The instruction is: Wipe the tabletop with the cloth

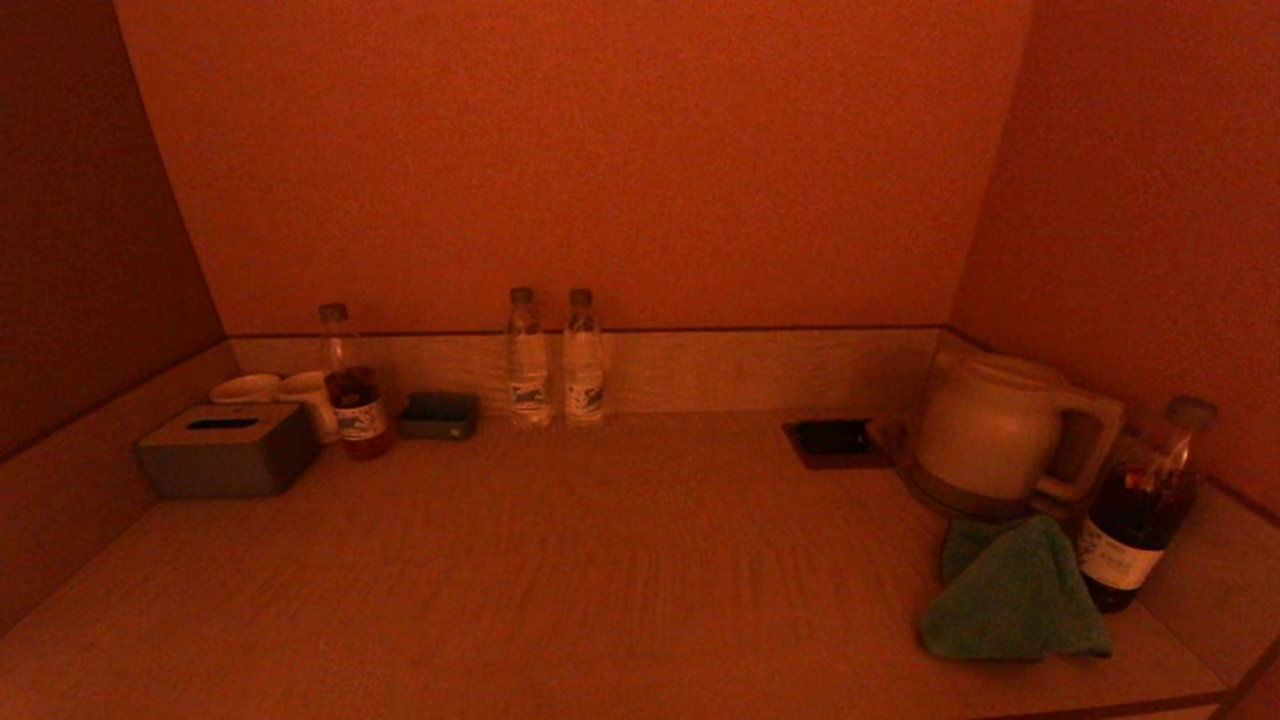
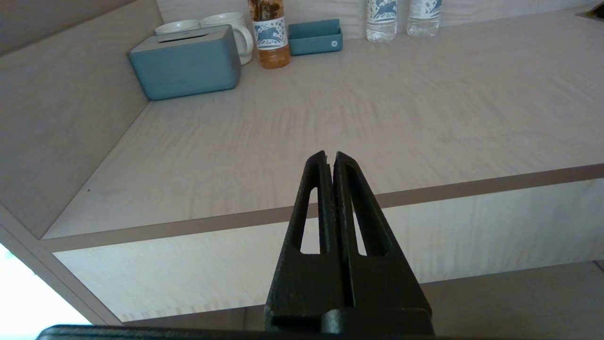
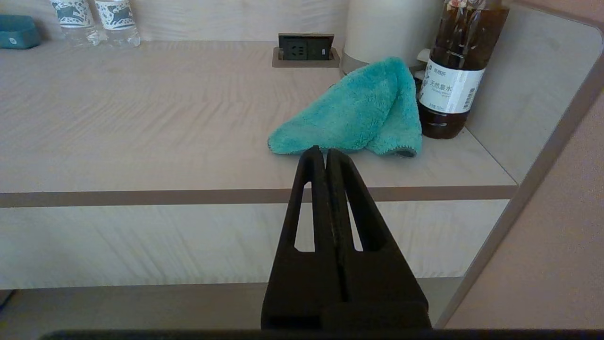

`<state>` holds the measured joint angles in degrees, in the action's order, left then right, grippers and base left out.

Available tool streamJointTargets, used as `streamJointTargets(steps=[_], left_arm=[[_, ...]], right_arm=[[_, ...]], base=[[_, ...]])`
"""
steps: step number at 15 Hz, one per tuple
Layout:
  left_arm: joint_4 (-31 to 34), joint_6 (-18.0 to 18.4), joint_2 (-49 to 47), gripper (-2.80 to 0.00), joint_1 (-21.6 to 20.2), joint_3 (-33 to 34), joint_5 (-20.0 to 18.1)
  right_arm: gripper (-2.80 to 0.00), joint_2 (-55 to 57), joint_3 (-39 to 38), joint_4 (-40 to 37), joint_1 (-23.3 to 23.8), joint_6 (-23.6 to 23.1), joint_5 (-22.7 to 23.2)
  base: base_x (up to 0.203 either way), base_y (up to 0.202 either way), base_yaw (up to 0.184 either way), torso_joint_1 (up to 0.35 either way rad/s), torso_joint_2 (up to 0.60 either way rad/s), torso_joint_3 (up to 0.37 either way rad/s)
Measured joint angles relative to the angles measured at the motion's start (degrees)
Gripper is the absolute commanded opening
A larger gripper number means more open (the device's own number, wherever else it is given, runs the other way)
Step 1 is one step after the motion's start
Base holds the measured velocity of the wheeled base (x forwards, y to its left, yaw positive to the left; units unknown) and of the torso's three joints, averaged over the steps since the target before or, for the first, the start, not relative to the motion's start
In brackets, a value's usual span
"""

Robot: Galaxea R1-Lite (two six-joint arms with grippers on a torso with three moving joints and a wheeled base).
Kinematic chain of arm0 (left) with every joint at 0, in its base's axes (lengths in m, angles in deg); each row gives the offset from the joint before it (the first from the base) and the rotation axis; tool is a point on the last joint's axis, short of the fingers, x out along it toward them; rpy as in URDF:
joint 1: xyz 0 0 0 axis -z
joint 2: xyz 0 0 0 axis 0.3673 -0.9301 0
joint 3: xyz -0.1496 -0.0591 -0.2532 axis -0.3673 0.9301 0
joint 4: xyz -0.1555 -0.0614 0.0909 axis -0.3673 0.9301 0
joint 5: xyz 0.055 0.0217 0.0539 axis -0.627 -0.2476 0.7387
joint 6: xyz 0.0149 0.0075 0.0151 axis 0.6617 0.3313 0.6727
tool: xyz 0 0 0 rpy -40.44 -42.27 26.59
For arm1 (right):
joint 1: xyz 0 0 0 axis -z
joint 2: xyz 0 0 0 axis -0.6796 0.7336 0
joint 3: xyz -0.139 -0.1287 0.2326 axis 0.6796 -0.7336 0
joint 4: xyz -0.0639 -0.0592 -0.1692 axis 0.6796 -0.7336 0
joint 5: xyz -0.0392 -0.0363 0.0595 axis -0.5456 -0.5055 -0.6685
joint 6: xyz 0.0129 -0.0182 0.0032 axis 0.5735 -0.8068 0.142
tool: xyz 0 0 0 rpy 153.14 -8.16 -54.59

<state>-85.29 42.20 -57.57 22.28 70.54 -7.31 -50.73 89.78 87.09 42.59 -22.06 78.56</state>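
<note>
Right wrist view: right end effector (image 3: 325,153) closed, empty; cloth (image 3: 358,111) looks soft, probably light; pinch its raised fold on bench (image 3: 141,118).

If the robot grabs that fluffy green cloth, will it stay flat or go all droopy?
Probably droopy. The cloth already lies in soft folds on the tabletop, so it would likely hang and sag from wherever it is pinched. Its fuzzy pile looks light and grippy, not slippery. Pushed, it may bunch up; the bottle stands right beside it.
</note>
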Motion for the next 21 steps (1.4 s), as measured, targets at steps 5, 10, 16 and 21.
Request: streamJointTargets(steps=[5, 10, 16, 21], left_arm=[[0.0, 0.01, 0.0, -2.8, 0.09, 0.0, 0.0], [0.0, -0.02, 0.0, -2.8, 0.06, 0.0, -0.01], [0.0, -0.01, 0.0, -2.8, 0.06, 0.0, 0.0], [0.0, 0.0, 0.0, -2.8, 0.01, 0.0, -0.01]], right_arm=[[-2.8, 0.0, 0.0, 0.0, -0.02, -0.04, 0.03], [-2.8, 0.0, 0.0, -0.02, -0.02, -0.05, 0.0], [-2.8, 0.0, 0.0, 0.06, -0.02, 0.13, 0.1], [-2.8, 0.0, 0.05, 0.06, -0.02, 0.74, 0.11]], base=[[0.0, 0.0, 0.0, 0.0, 0.0, 0.0], [0.0, 0.0, 0.0, 0.0, 0.0, 0.0], [0.0, 0.0, 0.0, 0.0, 0.0, 0.0], [0.0, 0.0, 0.0, 0.0, 0.0, 0.0]])
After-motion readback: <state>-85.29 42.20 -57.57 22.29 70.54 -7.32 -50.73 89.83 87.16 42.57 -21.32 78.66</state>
